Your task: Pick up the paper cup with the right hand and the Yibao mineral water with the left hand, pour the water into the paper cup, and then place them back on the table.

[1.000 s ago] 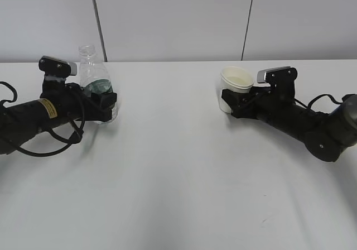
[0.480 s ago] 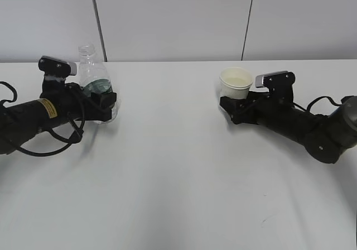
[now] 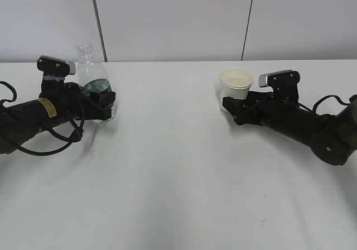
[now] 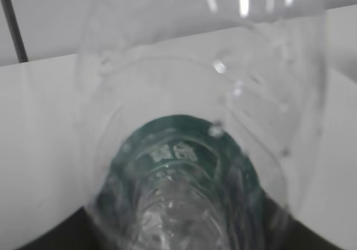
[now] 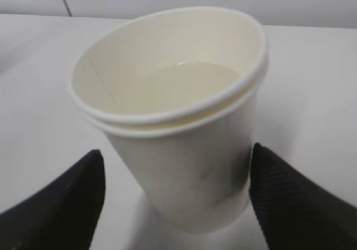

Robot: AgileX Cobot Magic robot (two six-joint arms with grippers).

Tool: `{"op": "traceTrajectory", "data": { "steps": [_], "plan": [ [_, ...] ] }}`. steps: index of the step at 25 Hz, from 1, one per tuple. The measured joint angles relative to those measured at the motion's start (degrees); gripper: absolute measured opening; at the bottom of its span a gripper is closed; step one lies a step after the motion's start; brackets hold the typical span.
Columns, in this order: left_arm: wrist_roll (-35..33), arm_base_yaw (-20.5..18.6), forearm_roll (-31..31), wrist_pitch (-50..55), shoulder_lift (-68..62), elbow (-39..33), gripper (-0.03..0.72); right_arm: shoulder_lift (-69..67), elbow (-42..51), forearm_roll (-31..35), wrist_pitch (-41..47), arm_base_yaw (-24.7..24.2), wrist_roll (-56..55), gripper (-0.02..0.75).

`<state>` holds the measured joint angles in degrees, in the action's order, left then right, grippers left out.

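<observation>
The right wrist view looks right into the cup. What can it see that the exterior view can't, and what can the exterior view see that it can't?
Only the right wrist view shows the water pooled inside the paper cup, and a clear gap between the cup and the left black finger, so the right gripper is open.

Only the exterior view shows the Yibao mineral water upright in the left gripper, both arms, and the whole right gripper.

Both show the cup standing on the white table.
</observation>
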<state>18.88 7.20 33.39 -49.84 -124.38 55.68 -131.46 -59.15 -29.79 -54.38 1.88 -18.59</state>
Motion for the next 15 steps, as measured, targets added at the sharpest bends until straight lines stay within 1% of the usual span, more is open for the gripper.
{"op": "traceTrajectory", "data": {
  "steps": [7,15],
  "plan": [
    [0.0,0.0,-0.1,0.0,0.0,0.0,0.321,3.4,4.2,0.0,0.0,0.0,0.4,0.624],
    [-0.2,0.0,-0.1,0.0,0.0,0.0,0.321,12.2,12.7,0.0,0.0,0.0,1.4,0.599]
  ]
}}
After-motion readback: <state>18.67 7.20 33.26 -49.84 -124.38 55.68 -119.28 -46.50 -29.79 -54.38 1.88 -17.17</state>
